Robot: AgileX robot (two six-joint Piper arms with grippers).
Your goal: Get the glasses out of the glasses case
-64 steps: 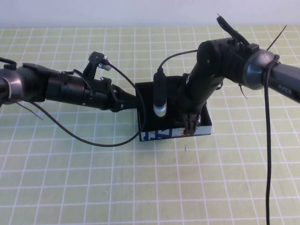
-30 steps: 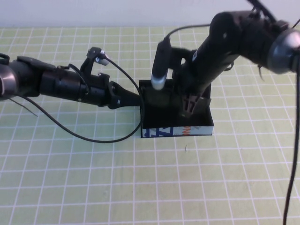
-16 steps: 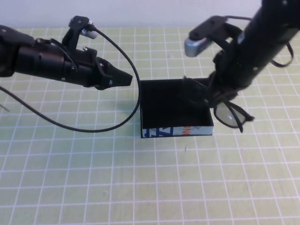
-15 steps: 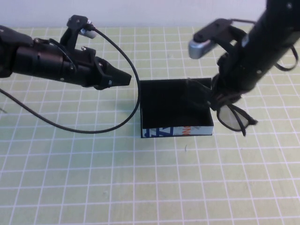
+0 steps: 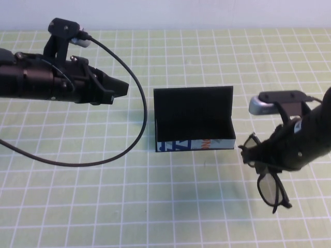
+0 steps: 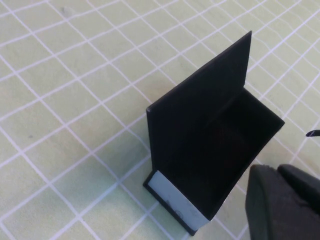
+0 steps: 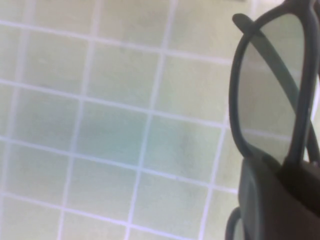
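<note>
A pale green mat point(image 5: 103, 206) ruled with a white grid covered the whole worktop, with a plain light wall behind it. Near the middle of the mat stood the glasses case point(image 5: 194, 120), a black box with its flat lid propped upright and its pale lettered front facing me; the inside looked empty. My right gripper point(image 5: 261, 157) hung above the mat toward the right edge, just beside the case and clear of it, clamped on the glasses point(image 5: 270, 182), which dangled below it, lens hanging downward. My left gripper point(image 5: 118, 89) hovered well apart from the case, toward the left edge; its fingers looked drawn together, holding nothing. I judged the glasses light and stiff, with smooth plastic likely to slip or swing, and lenses easily scratched. The frame near the hinge seemed the soundest place to hold, never the lens.
</note>
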